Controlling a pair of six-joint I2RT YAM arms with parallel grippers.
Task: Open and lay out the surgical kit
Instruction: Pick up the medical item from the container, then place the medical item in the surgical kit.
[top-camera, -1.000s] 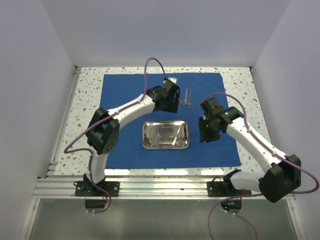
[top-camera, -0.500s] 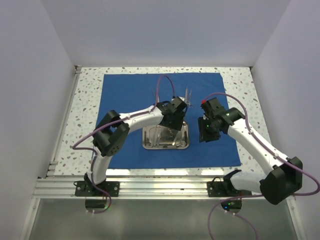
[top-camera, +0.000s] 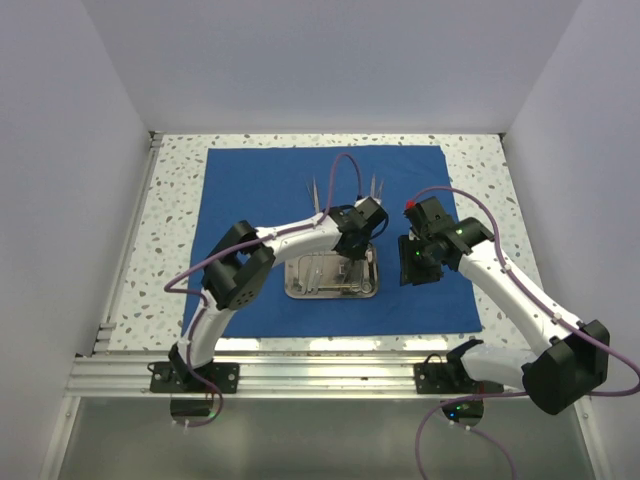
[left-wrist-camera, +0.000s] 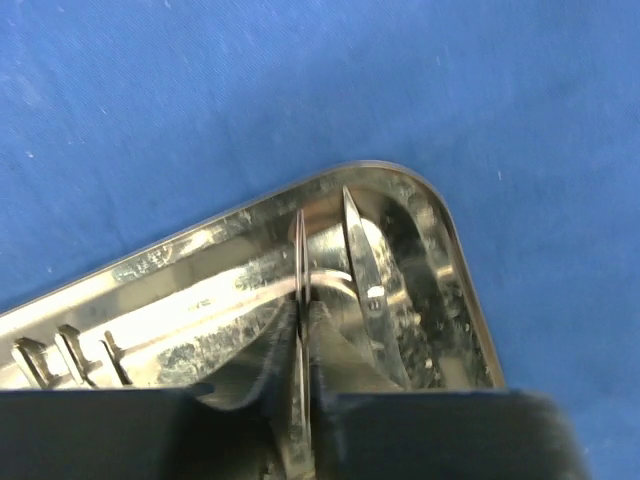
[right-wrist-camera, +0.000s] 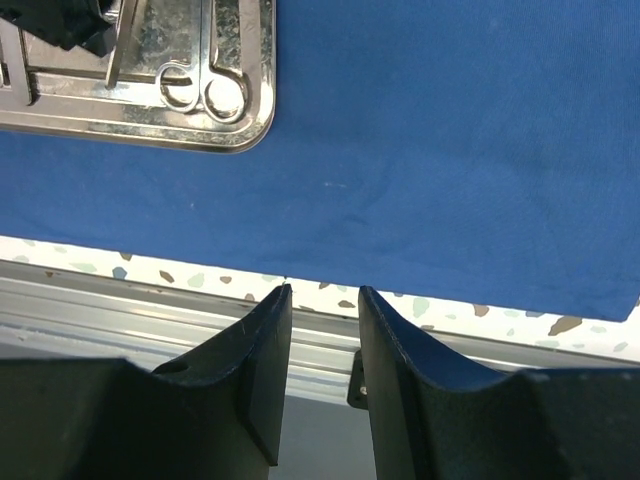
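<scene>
Evidently the left claw (left-wrist-camera: 300, 315) pinches a slender steel instrument (left-wrist-camera: 299, 250) inside the tray (left-wrist-camera: 180, 300); such a thin hold may slip on lifting, while the right claw (right-wrist-camera: 322, 295) gapes empty.

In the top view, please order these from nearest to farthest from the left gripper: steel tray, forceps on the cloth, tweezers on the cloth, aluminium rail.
1. Steel tray: directly under the left gripper, which pinches a thin instrument.
2. Forceps, far right, and tweezers, far left: too close to call.
3. Aluminium rail: near edge, farthest.
</scene>
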